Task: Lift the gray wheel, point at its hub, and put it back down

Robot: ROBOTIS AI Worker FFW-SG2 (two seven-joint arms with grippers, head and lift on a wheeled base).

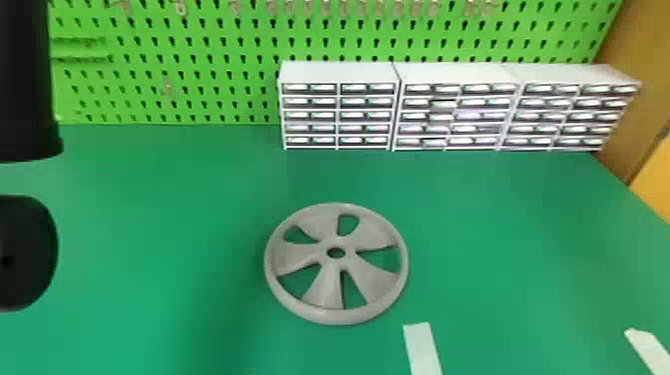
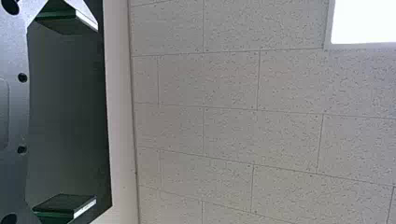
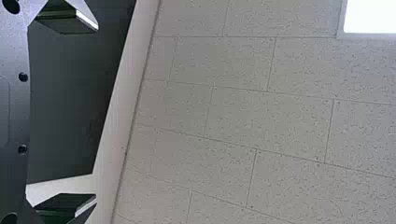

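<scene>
The gray wheel [image 1: 326, 289] lies flat on the green table in the head view, slightly front of center, with spokes and a small round hole at its hub [image 1: 336, 252]. Nothing touches it. Black parts of my left arm [image 1: 27, 249] stand at the left edge, well apart from the wheel. In the left wrist view, my left gripper [image 2: 88, 113] is open, its two fingers wide apart with nothing between them. My right gripper [image 3: 88, 113] is likewise open and holds nothing in the right wrist view. Both wrist views face the ceiling.
White drawer cabinets [image 1: 339, 72] stand along the table's back, center to right, before a green pegboard [image 1: 199, 50]. Two white strips lie on the table, one [image 1: 422, 349] just front-right of the wheel, the other [image 1: 648, 349] near the right front corner.
</scene>
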